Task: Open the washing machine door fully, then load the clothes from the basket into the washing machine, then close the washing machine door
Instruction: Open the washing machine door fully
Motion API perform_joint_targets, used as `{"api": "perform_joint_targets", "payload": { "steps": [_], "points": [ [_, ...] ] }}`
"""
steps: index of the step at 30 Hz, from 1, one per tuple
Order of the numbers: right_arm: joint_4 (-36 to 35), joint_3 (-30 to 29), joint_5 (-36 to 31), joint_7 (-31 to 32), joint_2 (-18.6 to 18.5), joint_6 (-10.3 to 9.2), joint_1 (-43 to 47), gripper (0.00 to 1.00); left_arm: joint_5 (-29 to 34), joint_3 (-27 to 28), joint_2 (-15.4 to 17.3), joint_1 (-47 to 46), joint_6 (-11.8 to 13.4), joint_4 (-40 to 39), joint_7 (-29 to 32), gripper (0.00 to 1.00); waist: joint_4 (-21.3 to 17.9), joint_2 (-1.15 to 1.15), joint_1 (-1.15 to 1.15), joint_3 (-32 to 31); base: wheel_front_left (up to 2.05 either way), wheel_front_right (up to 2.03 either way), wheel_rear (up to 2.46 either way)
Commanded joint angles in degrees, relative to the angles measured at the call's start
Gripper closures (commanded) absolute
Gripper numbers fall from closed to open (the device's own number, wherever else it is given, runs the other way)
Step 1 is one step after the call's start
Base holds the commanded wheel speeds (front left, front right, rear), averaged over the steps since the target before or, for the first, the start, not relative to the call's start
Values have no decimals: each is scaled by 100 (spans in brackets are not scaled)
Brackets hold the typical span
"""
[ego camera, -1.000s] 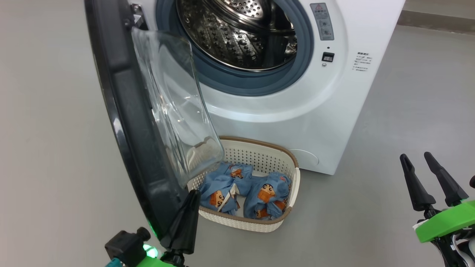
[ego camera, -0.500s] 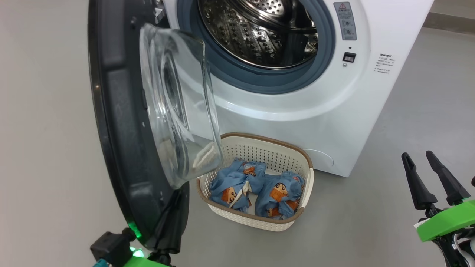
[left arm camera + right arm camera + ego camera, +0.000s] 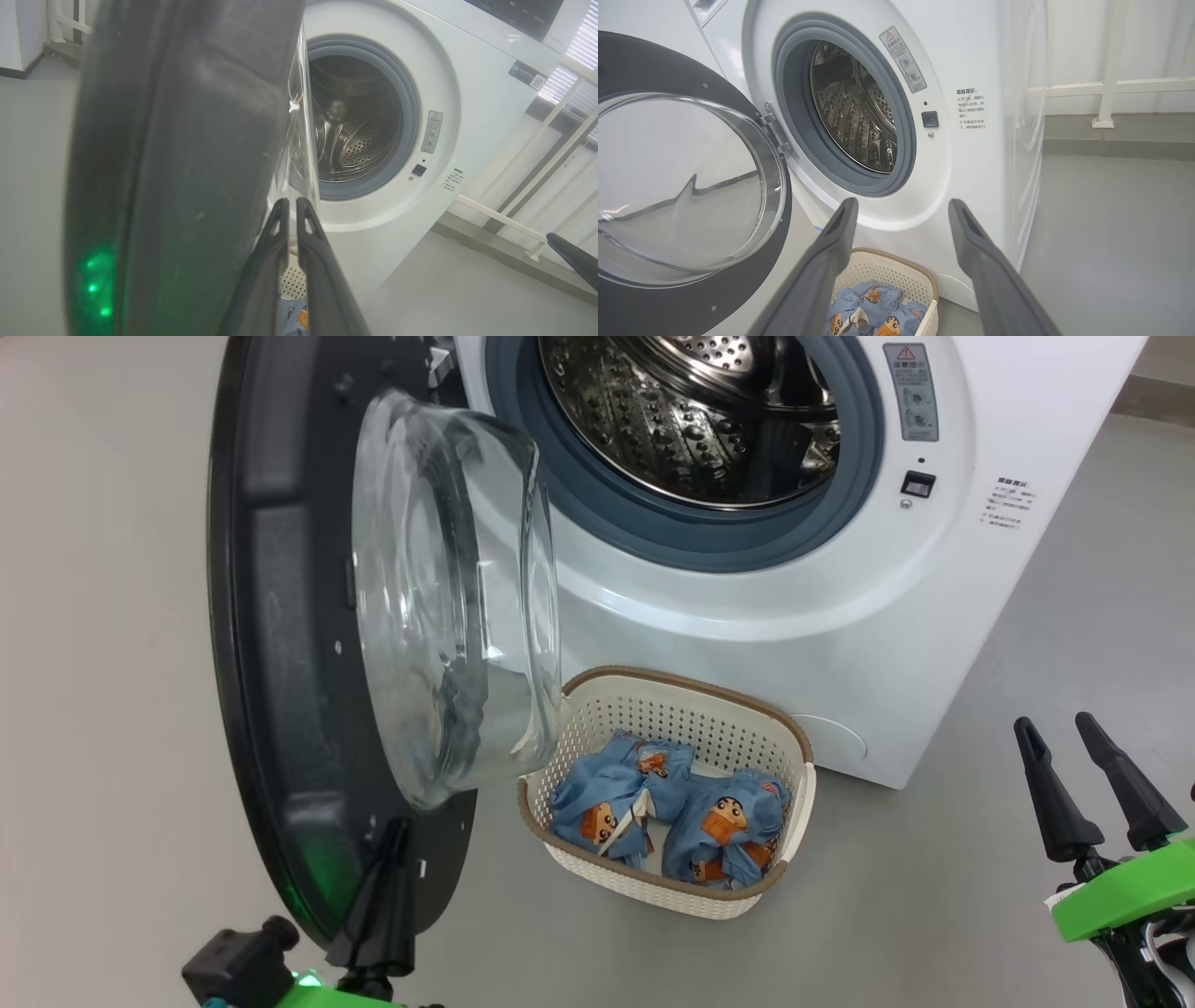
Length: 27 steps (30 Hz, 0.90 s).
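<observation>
1. Holds the left gripper (image 3: 397, 835) low on the left, fingers pressed together on nothing, tips up against the lower inner face of the washing machine door (image 3: 280, 709) (actual contact hard to judge).
2. Shows that door swung wide to the left of the washing machine (image 3: 747, 616), with its black inner ring facing the room and its clear bulging porthole (image 3: 448, 597) jutting toward the basket.
3. Leaves the steel drum (image 3: 691, 420) and grey gasket (image 3: 709, 546) fully exposed.
4. Finds the basket (image 3: 672, 686) on the floor (image 3: 887, 915), close before the machine's lower front, just beside the porthole's bottom edge.
5. Counts two bundles of the clothes (image 3: 719, 826) inside the basket, side by side and touching.
6. Holds the right gripper (image 3: 1053, 723) at the lower right, fingers spread apart and empty, well apart from basket and machine.
</observation>
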Motion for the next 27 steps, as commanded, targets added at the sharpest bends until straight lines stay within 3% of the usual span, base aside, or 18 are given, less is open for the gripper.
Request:
{"api": "perform_joint_targets", "payload": {
  "steps": [1, 27],
  "points": [
    [-132, 59, -21, -71, -174, 43, -41, 0, -50, 301, 151, -53, 76, -163, -50, 100, 21, 0, 0, -3, 0, 0, 0],
    [-129, 140, -23, -71, -163, 43, -68, 0, -236, 1121, 777, -315, 251, 211, -145, 100, 172, 0, 0, 25, 0, 0, 0]
  ]
}}
